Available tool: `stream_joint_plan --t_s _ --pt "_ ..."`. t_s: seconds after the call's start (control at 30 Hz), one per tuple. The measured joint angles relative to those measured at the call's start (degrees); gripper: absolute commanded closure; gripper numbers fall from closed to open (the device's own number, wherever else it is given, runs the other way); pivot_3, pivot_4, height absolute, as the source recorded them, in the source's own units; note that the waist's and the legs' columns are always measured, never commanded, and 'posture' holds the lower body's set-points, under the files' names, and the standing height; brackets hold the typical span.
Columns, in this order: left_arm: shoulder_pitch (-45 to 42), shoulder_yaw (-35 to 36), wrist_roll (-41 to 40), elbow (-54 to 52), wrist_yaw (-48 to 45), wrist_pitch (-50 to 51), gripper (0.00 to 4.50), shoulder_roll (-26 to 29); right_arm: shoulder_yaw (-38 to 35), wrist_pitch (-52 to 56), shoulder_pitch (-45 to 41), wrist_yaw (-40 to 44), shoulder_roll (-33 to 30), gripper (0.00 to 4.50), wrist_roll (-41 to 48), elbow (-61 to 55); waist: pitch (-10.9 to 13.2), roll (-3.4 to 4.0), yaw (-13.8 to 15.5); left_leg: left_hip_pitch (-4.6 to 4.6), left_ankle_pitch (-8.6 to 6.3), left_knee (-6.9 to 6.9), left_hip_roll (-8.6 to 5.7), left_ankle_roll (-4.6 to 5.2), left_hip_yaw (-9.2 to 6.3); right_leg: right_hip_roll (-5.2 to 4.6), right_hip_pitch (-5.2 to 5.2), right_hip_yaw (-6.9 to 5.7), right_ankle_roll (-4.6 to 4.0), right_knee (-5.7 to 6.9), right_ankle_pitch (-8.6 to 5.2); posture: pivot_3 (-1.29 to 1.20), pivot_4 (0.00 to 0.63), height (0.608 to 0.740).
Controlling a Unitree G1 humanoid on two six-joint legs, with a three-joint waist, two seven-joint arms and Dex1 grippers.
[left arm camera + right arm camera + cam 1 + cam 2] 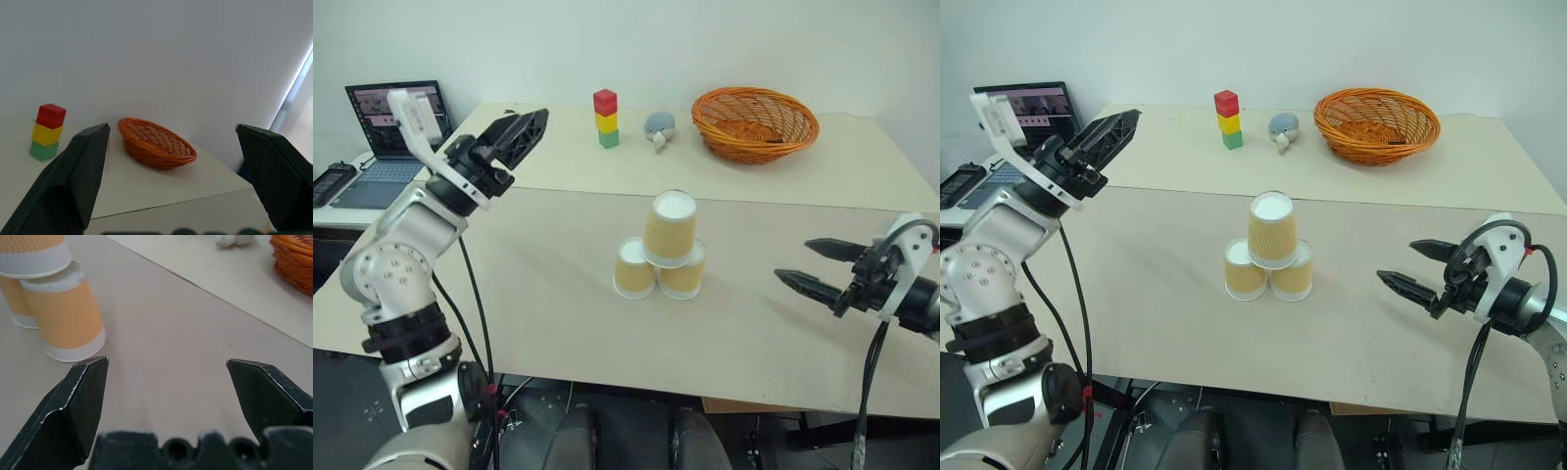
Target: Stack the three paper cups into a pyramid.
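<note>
Uncluttered, beige table (783, 323) (white-walled)

- The left arm bends up in the left part of the head view, with its wrist lifted high.
- The left gripper (522, 130) sits in the upper left, pointing up and toward the middle (its two black fingers are spread wide and hold nothing).
- The right arm comes in low at the right edge.
- The right gripper (810, 265) points toward the middle, fingers wide apart and empty.
</note>
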Motion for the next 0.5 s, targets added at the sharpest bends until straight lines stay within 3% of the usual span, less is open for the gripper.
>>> stream_joint_plan --t_s 0.17,0.5 --pt "10.65 -2.48 4.42 -3.83 5.96 -6.66 0.12 -7.14 -2.78 -1.53 1.28 -8.38 7.52 0.0 -1.41 -1.83 -0.06 0.04 0.09 -0.12 0.01 0.09 0.03 -0.03 0.01 0.03 -0.03 0.01 0.0 0.1 0.0 0.0 0.15 0.628" --pt "16.78 -6.12 8.29 -4.24 7.94 -12.72 0.12 -8.36 -3.67 -3.31 5.1 -19.79 18.64 0.0 -2.93 -6.74 -0.13 0.15 -0.01 -0.42 0.02 0.06 0.04 -0.03 0.06 0.14 -0.07 -0.16 -0.01 -0.12 0.0 0.0 0.15 0.628"
